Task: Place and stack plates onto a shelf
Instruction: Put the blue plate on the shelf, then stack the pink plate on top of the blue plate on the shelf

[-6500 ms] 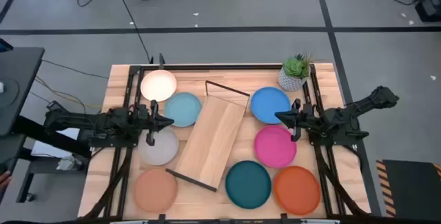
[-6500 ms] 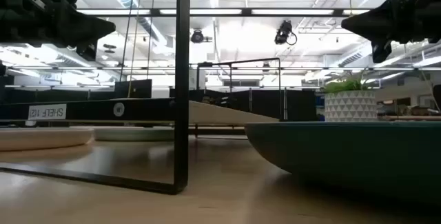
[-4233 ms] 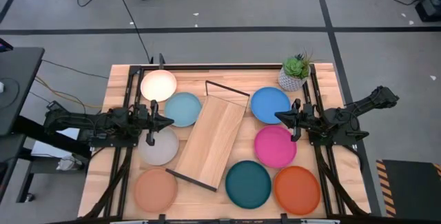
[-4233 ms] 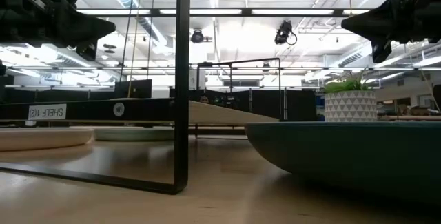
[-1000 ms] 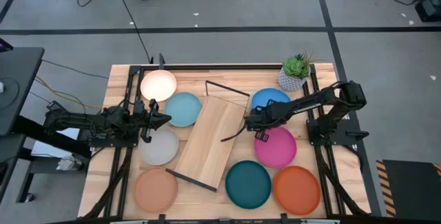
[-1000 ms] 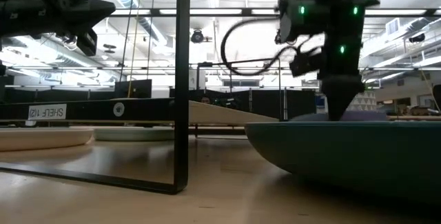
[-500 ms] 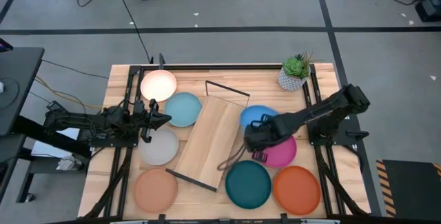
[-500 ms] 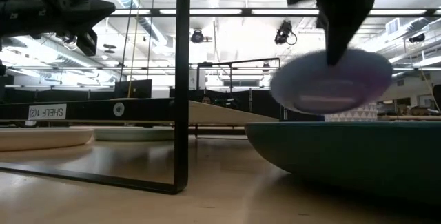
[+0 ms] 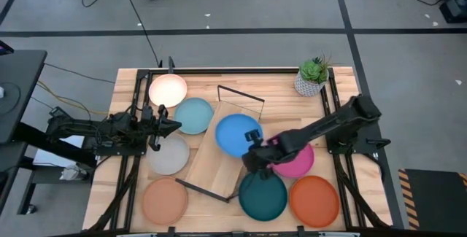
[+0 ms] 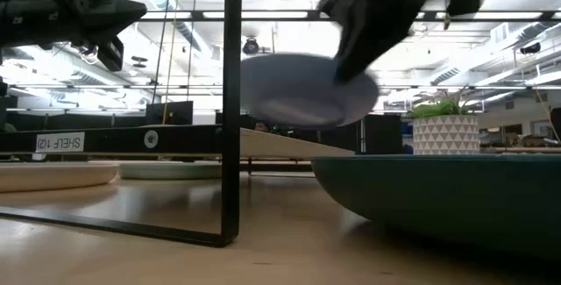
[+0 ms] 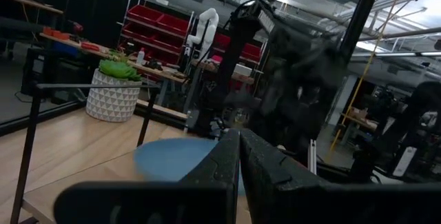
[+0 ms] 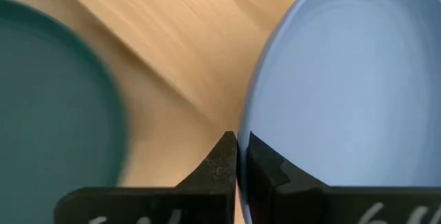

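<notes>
On the worktop (image 9: pixel 131 84), the shelf (image 9: pixel 211 168) lies diagonally at centre, its light-wood board bounded by a black wire frame at each end. Plates lie around it: cream plate (image 9: pixel 168 89), light blue plate (image 9: pixel 193 115), grey plate (image 9: pixel 168 154) and peach plate (image 9: pixel 164 200) on the left side; teal plate (image 9: pixel 263 195), orange plate (image 9: pixel 315 200) and pink plate (image 9: pixel 295 160) on the right side. A white plant pot (image 9: pixel 309 82) stands at the far right corner.

The right arm reaches across from the right edge toward the shelf. The right pincer (image 9: pixel 253 154) is closed on the rim of the blue plate (image 9: pixel 238 134), which extends from the pincer out over the upper half of the shelf board. The low view shows this plate raised above the board and slightly tilted; the right wrist view shows both fingers pinched together at the plate's edge.

The left pincer (image 9: pixel 175 127) waits near the light blue and grey plates, fingers closed together and holding nothing.
</notes>
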You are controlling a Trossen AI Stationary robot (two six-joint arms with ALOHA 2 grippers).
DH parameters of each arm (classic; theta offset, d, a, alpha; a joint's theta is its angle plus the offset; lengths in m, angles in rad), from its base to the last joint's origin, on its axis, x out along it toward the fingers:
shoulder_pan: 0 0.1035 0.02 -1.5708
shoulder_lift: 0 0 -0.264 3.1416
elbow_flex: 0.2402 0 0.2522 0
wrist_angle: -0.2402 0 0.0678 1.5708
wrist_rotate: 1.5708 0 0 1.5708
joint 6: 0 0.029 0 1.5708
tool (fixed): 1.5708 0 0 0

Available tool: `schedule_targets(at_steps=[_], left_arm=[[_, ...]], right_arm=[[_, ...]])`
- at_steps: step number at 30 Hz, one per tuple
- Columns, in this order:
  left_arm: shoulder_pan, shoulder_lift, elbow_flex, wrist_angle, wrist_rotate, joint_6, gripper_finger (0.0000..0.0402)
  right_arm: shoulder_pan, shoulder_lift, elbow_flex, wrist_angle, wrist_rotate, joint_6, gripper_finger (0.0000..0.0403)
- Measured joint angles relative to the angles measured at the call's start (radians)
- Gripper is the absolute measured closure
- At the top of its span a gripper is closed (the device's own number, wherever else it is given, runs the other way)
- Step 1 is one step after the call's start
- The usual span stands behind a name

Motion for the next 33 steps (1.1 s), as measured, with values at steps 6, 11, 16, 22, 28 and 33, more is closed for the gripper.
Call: schedule_targets(at_steps=[6, 11, 16, 22, 28, 33], left_arm=[[0.0, 0.001, 0.0, -0.005, 0.0, 0.0, 0.0381], [0.0, 0.001, 0.0, -0.005, 0.0, 0.002, 0.0381], [0.0, 0.001, 0.0, -0.005, 0.0, 0.002, 0.0381], [0.0, 0.001, 0.0, -0.006, 0.0, 0.002, 0.0381], [0.0, 0.001, 0.0, -0.005, 0.0, 0.002, 0.0381], [0.0, 0.001, 0.0, -0.005, 0.0, 0.002, 0.0381]], right_arm=[[-0.077, 0.087, 0.0, -0.008, 0.098, -0.067, 0.0384], [-0.145, 0.098, 0.0, 0.003, 0.071, -0.068, 0.0375], [-0.183, 0.097, 0.0, 0.005, 0.05, -0.067, 0.0369], [-0.192, 0.097, 0.0, 0.003, 0.025, -0.041, 0.0357], [-0.184, 0.088, 0.0, 0.004, 0.023, 0.002, 0.0302], [-0.16, 0.076, 0.036, -0.02, 0.036, 0.045, 0.0252]])
